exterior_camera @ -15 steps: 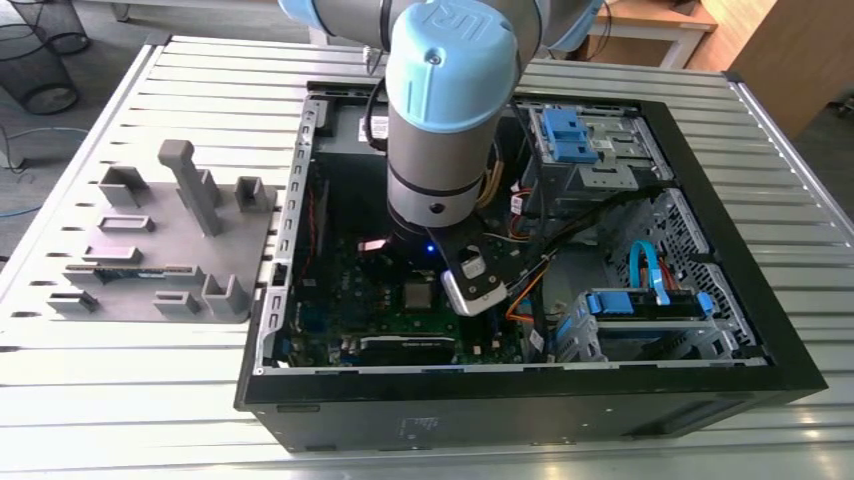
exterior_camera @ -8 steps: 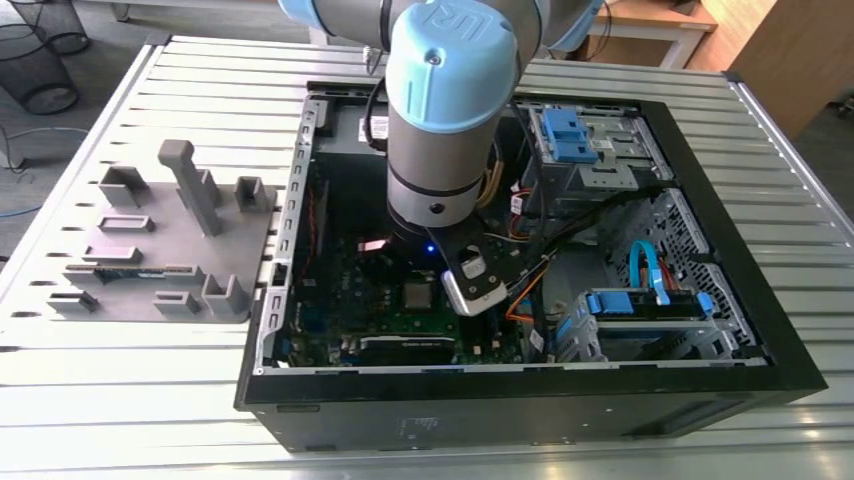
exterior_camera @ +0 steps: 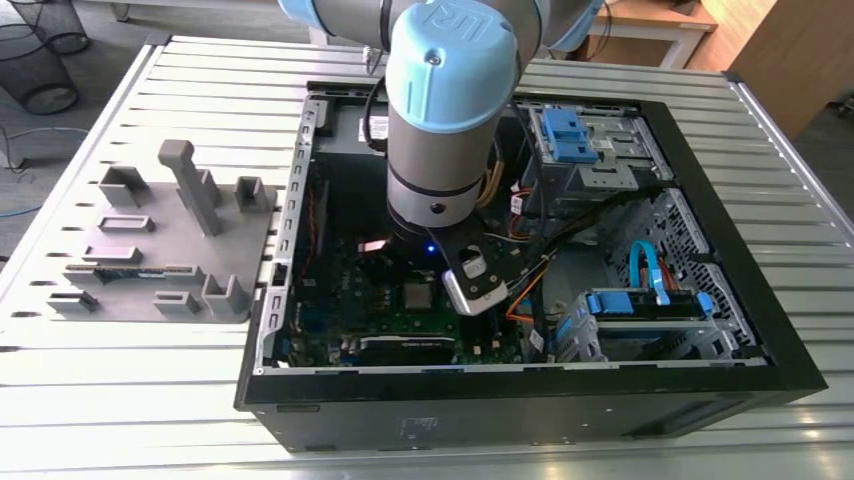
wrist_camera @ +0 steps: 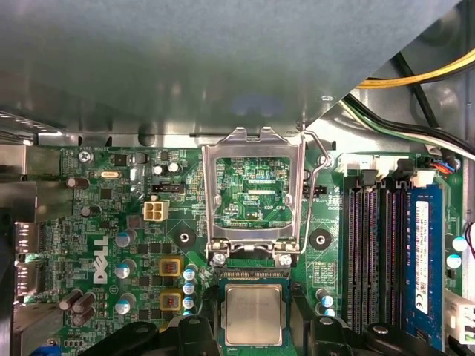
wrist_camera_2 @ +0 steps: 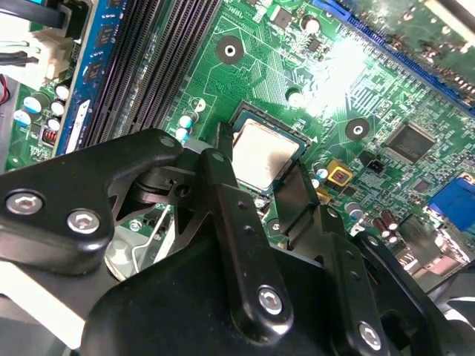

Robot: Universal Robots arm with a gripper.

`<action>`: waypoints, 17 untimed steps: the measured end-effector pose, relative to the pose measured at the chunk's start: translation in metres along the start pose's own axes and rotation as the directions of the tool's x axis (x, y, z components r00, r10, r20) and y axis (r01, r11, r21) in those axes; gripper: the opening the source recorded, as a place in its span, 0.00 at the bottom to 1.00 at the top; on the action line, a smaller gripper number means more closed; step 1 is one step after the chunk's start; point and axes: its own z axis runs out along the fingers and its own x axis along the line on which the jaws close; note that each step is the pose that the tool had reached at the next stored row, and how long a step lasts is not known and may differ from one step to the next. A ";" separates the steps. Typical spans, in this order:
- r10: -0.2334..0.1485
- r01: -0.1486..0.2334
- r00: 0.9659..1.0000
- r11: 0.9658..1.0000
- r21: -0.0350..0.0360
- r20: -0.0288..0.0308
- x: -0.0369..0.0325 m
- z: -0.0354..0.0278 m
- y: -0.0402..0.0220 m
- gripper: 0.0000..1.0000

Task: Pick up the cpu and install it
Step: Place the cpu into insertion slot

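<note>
- The arm reaches down into the open computer case, and its gripper sits low over the motherboard, right at the processor socket.
- The cpu lies directly between the two black fingers. It is flat, silver top up, and inside the dark rim of the socket.
- In the first wrist view the cpu sits just beside the hinge end of the silver socket frame. The frame is swung up and open, so the board shows through its window.
- From the exterior view the cpu shows as a small pale square on the board, just below the arm's wrist.
- The chip is square, so there is no long axis to speak of. Its edges run parallel to the socket's edges and to the memory slots.
- One finger stands on the side facing those slots and the other on the opposite side. The grip line therefore runs across the chip toward the slots, and the edges facing the frame's hinge and away from it are left free.
- The fingers look closed on the chip, each against an edge. I'd judge they are pinching it, not just flanking it.
- The chip looks level with the socket rim, so I'd say it is seated or very nearly so, with the frame not yet lowered over it.
</note>
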 end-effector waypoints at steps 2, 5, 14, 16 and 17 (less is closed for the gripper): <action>0.000 0.000 1.000 1.000 -0.002 0.000 0.0000 -0.0001 -0.0001 0.47; 0.000 0.000 1.000 1.000 -0.004 0.000 0.0000 0.0000 0.0000 0.47; 0.003 -0.003 1.000 1.000 -0.004 0.000 0.0009 0.0003 -0.0004 0.47; 0.003 -0.003 1.000 1.000 -0.004 0.000 0.0010 0.0009 -0.0005 0.47; 0.003 -0.003 1.000 1.000 -0.004 0.000 0.0010 0.0013 -0.0006 0.47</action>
